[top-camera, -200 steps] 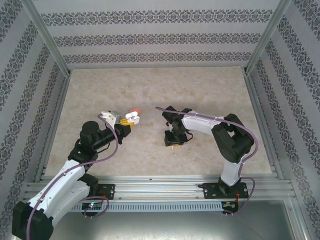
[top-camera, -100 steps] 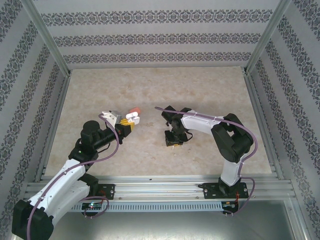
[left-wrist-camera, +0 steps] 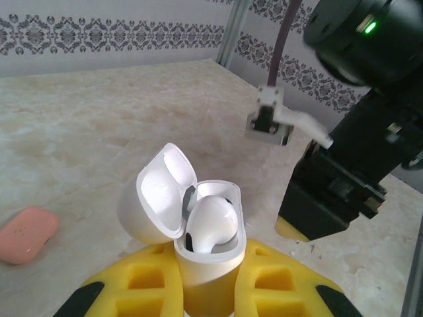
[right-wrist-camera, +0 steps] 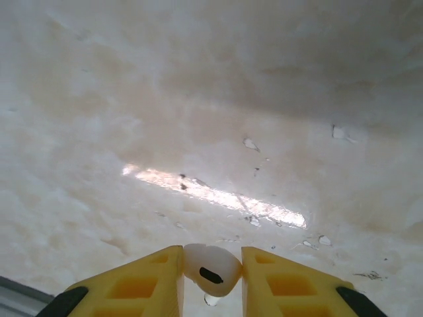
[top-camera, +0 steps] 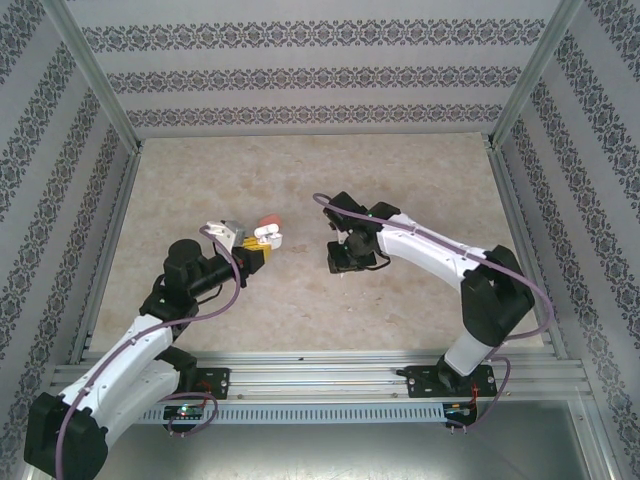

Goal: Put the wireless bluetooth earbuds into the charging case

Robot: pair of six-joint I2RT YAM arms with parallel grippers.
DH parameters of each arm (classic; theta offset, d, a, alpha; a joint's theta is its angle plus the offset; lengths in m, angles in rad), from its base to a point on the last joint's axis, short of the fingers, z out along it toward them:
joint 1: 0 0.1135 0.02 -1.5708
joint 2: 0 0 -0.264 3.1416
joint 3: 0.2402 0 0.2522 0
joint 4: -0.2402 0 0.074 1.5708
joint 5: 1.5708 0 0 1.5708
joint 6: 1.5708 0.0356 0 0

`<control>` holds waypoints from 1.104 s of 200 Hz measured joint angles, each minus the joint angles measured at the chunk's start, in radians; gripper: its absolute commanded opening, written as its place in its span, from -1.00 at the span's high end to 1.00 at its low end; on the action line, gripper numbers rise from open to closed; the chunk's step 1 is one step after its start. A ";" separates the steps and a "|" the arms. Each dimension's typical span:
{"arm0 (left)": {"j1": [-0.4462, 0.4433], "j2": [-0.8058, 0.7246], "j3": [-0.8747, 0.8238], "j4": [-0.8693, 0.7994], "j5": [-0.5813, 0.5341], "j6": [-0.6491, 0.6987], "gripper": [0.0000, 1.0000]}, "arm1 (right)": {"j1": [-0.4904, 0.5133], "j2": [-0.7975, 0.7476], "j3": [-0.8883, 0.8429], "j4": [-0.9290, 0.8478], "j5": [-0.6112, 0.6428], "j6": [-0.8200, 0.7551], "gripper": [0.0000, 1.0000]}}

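My left gripper (top-camera: pixel 256 250) is shut on a white charging case (left-wrist-camera: pixel 210 259), held upright between its yellow fingers (left-wrist-camera: pixel 142 281). The case's lid (left-wrist-camera: pixel 158 198) is flipped open to the left, and one white earbud (left-wrist-camera: pixel 211 221) sits in the case. From above, the case (top-camera: pixel 266 236) shows left of centre. My right gripper (top-camera: pixel 340 262) hovers to its right, a short gap away. In the right wrist view the right gripper (right-wrist-camera: pixel 211 265) is shut on a second white earbud (right-wrist-camera: pixel 213 269), held above the table.
A closed salmon-pink case (top-camera: pixel 268 219) lies on the marble table (top-camera: pixel 400 180) just behind the white case; it shows again as the pink case (left-wrist-camera: pixel 26 234) at the left. The right arm's black wrist (left-wrist-camera: pixel 344 191) stands close to the right of the white case. Metal rails (top-camera: pixel 320 372) edge the table.
The right gripper has closed on the white earbud and moved up and away from the near edge, towards the left gripper. The left gripper and the case have hardly moved.
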 measured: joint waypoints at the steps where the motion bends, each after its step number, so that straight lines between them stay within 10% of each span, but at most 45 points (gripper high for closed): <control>1: 0.000 0.002 0.000 0.002 0.001 0.000 1.00 | 0.001 -0.002 0.002 -0.001 0.001 0.000 0.49; 221: -0.051 0.145 0.124 0.140 0.136 -0.117 1.00 | 0.152 -0.144 0.314 0.183 0.179 -0.231 0.50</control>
